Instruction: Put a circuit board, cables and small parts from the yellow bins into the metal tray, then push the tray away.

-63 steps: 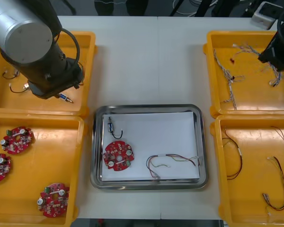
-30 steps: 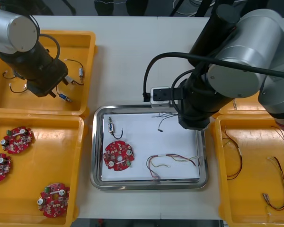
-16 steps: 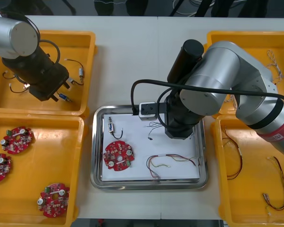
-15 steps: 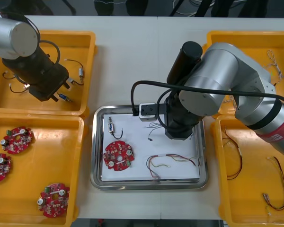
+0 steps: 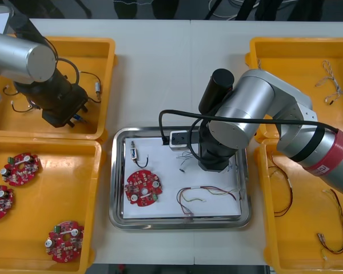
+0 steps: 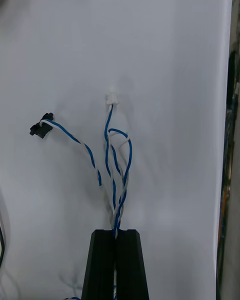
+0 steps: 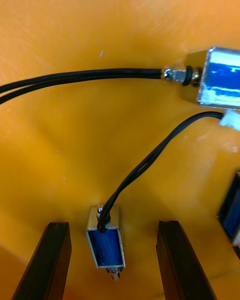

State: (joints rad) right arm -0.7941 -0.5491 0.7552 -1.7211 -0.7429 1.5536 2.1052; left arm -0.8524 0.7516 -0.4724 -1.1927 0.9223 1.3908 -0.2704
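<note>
My right gripper [image 6: 116, 231] is shut on a twisted blue and white cable [image 6: 113, 180], whose free ends lie on the white lining of the metal tray [image 5: 177, 131]. In the front view the right arm covers the tray's upper middle, with the cable [image 5: 185, 157] trailing out beside it. The tray also holds a red circuit board [image 5: 142, 187], a small metal part [image 5: 134, 154] and a red and yellow cable [image 5: 206, 194]. My left gripper [image 7: 112, 225] stands open low in the upper left yellow bin [image 5: 51, 43], a blue small metal part [image 7: 105, 242] between its fingers.
Another small metal part [image 7: 220, 77] with black cables lies farther off in the same bin. The lower left bin [image 5: 86, 188] holds three circuit boards. More blue and white cables [image 5: 331, 85] lie in the upper right bin. The lower right bin [image 5: 264, 188] holds cables.
The right arm swung from the upper right bin over the tray with the blue and white cable and lowered it onto the lining. The left gripper came down into its bin.
</note>
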